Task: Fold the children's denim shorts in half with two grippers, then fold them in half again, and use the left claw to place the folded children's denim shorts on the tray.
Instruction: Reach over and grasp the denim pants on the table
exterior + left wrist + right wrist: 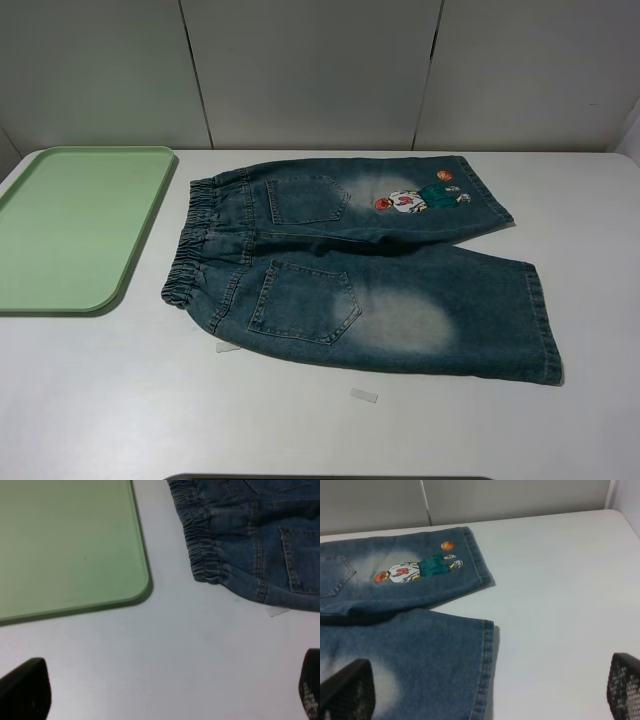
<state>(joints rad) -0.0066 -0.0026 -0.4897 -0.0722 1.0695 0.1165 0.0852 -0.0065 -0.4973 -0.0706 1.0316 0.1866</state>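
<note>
Item: small faded blue-green denim children's shorts (380, 270), spread flat and unfolded, back side up, about the middle of the white worktop (590, 230). The gathered elastic waistband (195, 240) faces the worktop's left edge and both legs face its right edge. Two patch back pockets (305, 300) show, there are whitish worn patches below them, and a cartoon-figure patch (420, 197) sits on the leg nearer the far edge. Item: large flat pale-green rectangular plastic tray (70, 230), set in the worktop's far left corner, just beside the waistband and apart from it, with nothing on it. Item: small pale slip (363, 396) on the worktop, near the front leg, toward the near edge. My left jaws stand wide, black fingertips (25, 690) far apart with bare worktop between them, holding nothing; tray corner and waistband lie ahead. My right jaws stand wide too, gripping nothing, one fingertip (345, 692) before the front leg's denim, the other before bare worktop.
</note>
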